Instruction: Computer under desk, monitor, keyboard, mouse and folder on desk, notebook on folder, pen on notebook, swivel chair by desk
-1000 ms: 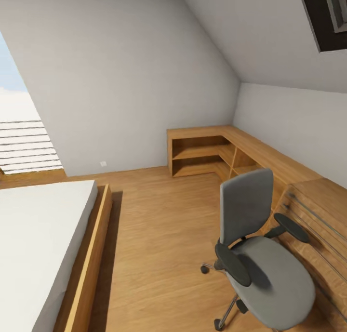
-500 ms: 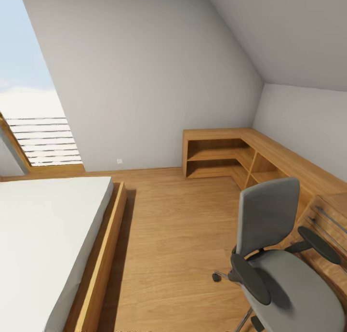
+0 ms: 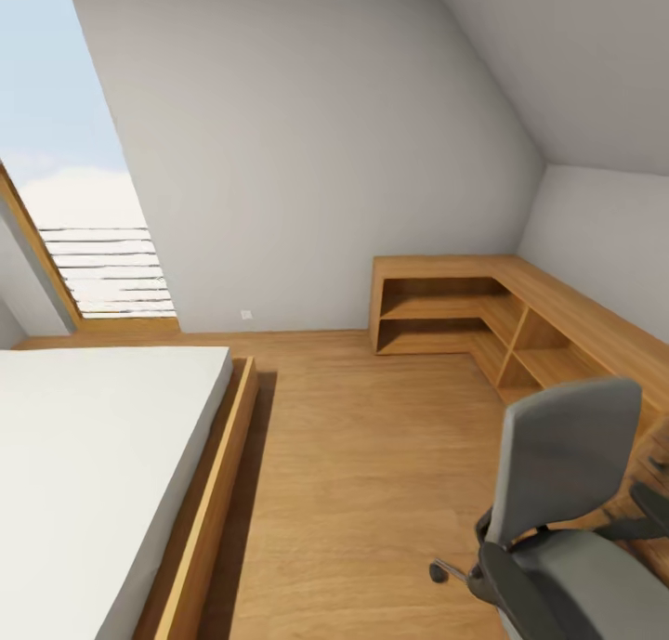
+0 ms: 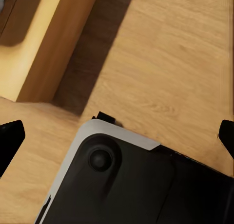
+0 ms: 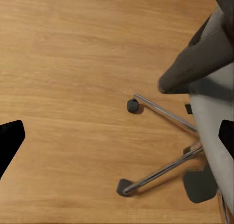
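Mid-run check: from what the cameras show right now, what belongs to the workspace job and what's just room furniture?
Job things:
- swivel chair, seat bare, standing on the floor beside the wooden units

Just there:
- bed
- corner wooden shelf unit
- window
- wooden floor

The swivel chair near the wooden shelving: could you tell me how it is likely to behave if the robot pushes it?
The swivel chair will probably roll easily: its chrome legs end in casters on smooth wooden floor. It may also rotate rather than travel straight. A push high on the tall backrest could tilt it.
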Available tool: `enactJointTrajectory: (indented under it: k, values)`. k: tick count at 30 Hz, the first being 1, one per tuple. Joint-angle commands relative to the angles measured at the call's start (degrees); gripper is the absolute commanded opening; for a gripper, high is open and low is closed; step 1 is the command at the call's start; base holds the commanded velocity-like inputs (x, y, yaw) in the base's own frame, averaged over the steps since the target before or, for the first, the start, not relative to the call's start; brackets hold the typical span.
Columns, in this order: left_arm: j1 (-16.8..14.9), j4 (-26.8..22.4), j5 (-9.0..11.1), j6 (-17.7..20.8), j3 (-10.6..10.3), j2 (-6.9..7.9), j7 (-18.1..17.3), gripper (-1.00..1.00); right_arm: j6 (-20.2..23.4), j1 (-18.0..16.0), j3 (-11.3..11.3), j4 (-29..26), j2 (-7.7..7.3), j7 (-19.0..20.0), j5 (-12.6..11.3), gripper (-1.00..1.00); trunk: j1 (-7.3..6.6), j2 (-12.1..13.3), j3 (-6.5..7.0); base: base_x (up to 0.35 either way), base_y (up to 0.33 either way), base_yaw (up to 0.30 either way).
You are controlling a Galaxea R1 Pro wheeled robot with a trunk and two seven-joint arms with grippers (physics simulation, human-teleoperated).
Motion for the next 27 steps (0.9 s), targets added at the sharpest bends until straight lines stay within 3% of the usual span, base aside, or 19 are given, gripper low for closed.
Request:
enactJointTrajectory:
  k: [1, 18, 27]
  values:
    - [-0.05, 0.08, 0.60, -0.11, 0.19, 0.01, -0.57, 1.00, -0.16, -0.07, 0.45, 0.14, 0.00, -0.60, 0.25, 1.00, 0.05, -0.06, 0.00, 0.333, 0.000, 0.009]
    - [-0.05, 0.09, 0.60, -0.11, 0.08, -0.75, -0.57, 1.00, -0.19, -0.07, 0.45, 0.13, -0.03, -0.60, 0.25, 1.00, 0.05, -0.06, 1.44, 0.335, 0.002, 0.002]
    - [-0.05, 0.09, 0.60, -0.11, 0.08, -0.76, -0.57, 1.00, -0.17, -0.07, 0.45, 0.13, -0.03, -0.60, 0.25, 1.00, 0.05, -0.06, 2.19, 0.335, 0.104, 0.000]
